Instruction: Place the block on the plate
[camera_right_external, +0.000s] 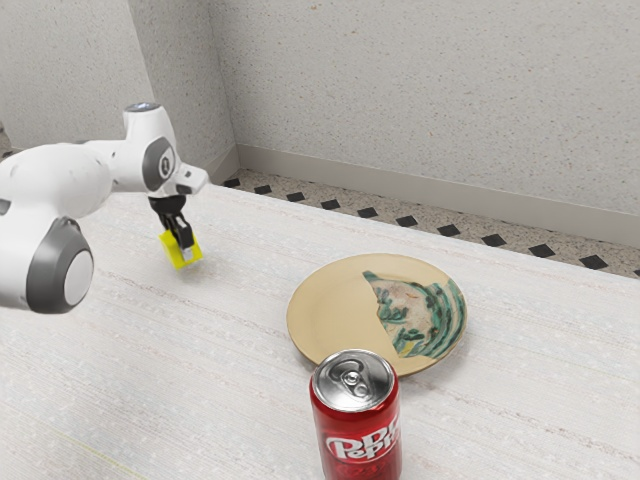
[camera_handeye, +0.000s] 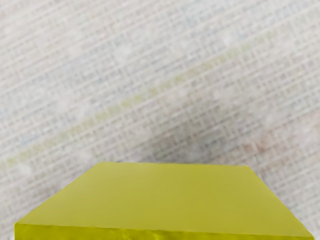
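From the exterior view's left, we reach in with our smooth white arm (camera_right_external: 75, 180), its rounded shells capped by grey discs at the joints. At its end our black gripper (camera_right_external: 185, 250) points down, its fingers clamped on the yellow block (camera_right_external: 173, 253), which we hold tilted just above the table (camera_right_external: 240, 370), off the plate. In the wrist view the block is flat-faced and straight-edged, with a matte upper face and a darker, glossier side; past it runs the tabletop's whitish, woven-looking grain with a greenish streak. Further right lies the round plate (camera_right_external: 325, 310), tan and smooth, with a jagged-edged patch of green and pinkish painting. In front of it stands the red can (camera_right_external: 352, 430), a cylinder with a shiny metal top. Behind run a speckled floor (camera_right_external: 430, 222) with dark diamonds and a pale, flecked wall (camera_right_external: 430, 100).
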